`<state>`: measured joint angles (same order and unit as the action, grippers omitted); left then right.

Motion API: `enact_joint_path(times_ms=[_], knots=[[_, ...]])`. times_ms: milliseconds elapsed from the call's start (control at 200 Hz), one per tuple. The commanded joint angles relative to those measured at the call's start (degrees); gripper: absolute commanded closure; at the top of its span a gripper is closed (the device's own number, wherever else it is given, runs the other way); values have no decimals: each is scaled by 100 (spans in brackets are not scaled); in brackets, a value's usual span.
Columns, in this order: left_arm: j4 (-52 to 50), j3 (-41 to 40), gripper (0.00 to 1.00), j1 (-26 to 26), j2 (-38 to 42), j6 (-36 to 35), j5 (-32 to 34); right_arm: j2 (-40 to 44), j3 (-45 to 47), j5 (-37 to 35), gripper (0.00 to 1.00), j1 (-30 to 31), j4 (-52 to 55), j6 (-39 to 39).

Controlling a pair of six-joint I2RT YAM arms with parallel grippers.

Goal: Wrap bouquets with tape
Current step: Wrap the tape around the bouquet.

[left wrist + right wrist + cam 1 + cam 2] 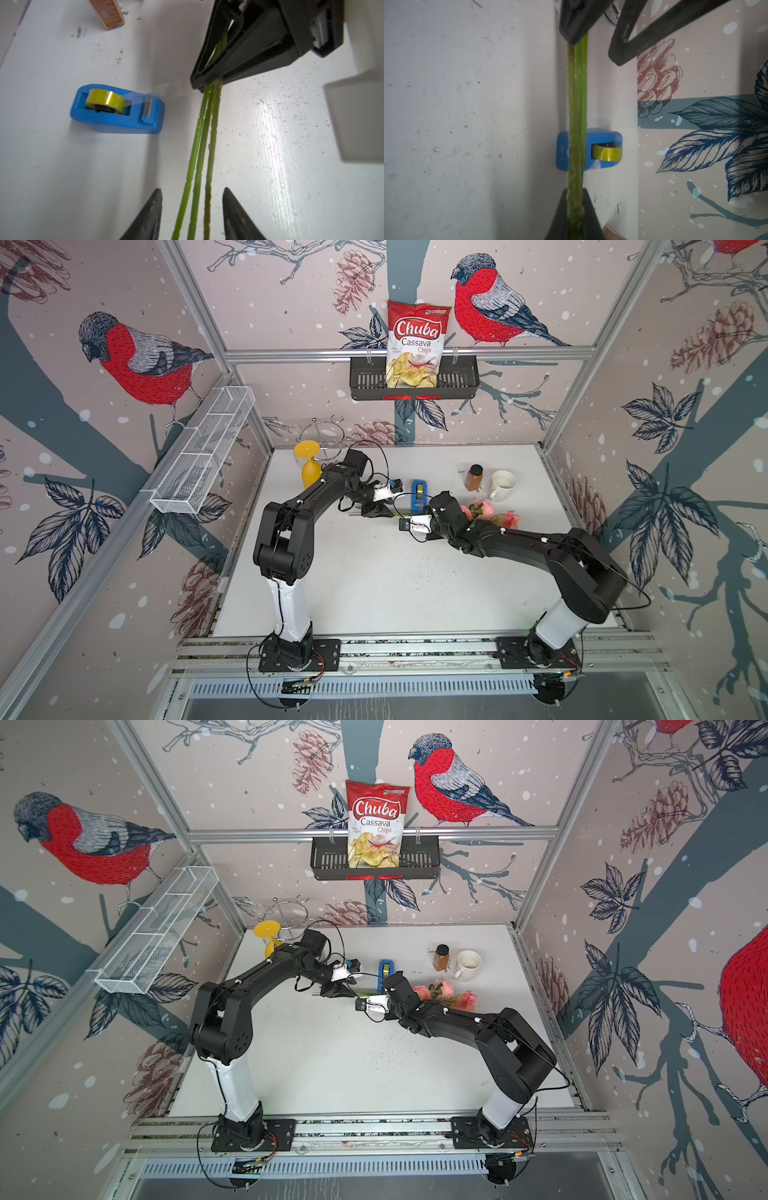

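The bouquets [494,515] [451,992] are one bunch of pink roses held up above the white table [374,580], with thin green stems [199,145] [576,104] running left. My right gripper [575,189] [207,83] is shut on the stems near the blooms. My left gripper [192,189] [376,511] straddles the stems further along; it is open, with a gap on each side of them. The tape [419,492] [386,970] [116,110] [591,151], a yellowish roll in a blue dispenser, stands just behind the stems. A clear strip runs from the roll to its cutter.
A brown spice jar [474,477] and a white mug [503,485] stand behind the blooms. A yellow goblet [309,466] and a wire stand [328,435] are at the back left. A black basket [365,381] with a chips bag and a white wire basket [203,456] hang on the frame.
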<state>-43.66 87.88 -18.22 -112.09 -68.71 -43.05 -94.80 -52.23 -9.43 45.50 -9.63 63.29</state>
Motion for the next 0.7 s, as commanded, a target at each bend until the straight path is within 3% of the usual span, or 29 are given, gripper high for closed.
enact_joint_path(times_ms=[0, 380, 695], knots=[[-1079, 278, 52, 3, -177, -485, -541, 74, 43, -125, 100, 16, -322, 187], [-1043, 473, 51, -121, -489, -338, -95, 111, 354, -355, 100, 117, -1012, 691], [-874, 626, 51, -105, -184, -282, -20, 8, 364, -327, 100, 68, -1004, 738]])
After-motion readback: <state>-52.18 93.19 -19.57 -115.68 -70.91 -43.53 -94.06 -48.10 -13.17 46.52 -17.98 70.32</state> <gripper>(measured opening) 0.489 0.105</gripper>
